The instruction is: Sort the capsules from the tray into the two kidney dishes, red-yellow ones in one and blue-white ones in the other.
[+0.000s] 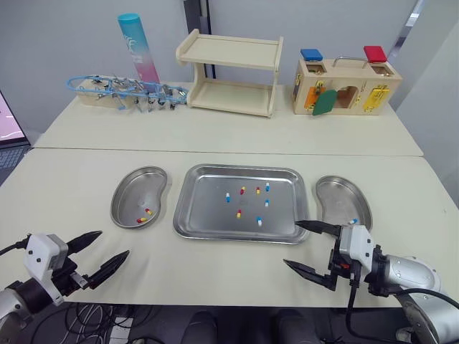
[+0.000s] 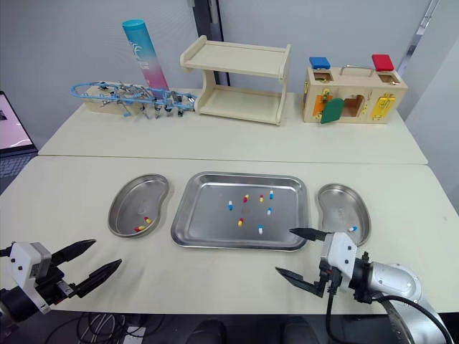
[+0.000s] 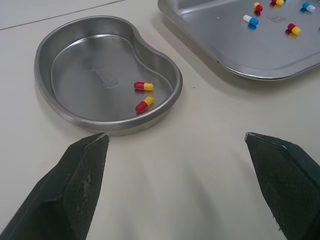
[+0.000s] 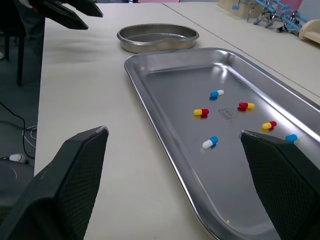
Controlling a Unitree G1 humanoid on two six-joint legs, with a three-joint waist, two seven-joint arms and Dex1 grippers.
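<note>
Centrally, tray (image 1: 201,208) on table (image 1: 72,172) holds seven capsules (image 1: 239,213), both colours mixed. Left dish (image 1: 133,188), beside tray: red-yellow pair (image 1: 145,213). Right dish (image 1: 337,193): one blue-white capsule (image 1: 353,221). Left gripper (image 1: 114,243) near front edge, fingers apart, empty. Right gripper (image 1: 292,243) by tray's near right corner, fingers apart, empty.

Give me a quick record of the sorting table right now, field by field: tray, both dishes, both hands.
Tray: rectangular steel tray, holding three red-yellow capsules and four blue-white capsules
Left dish: left steel kidney dish, two red-yellow capsules inside
Right dish: right steel kidney dish, one blue-white capsule inside
Left hand: open, empty
Right hand: open, empty
</note>
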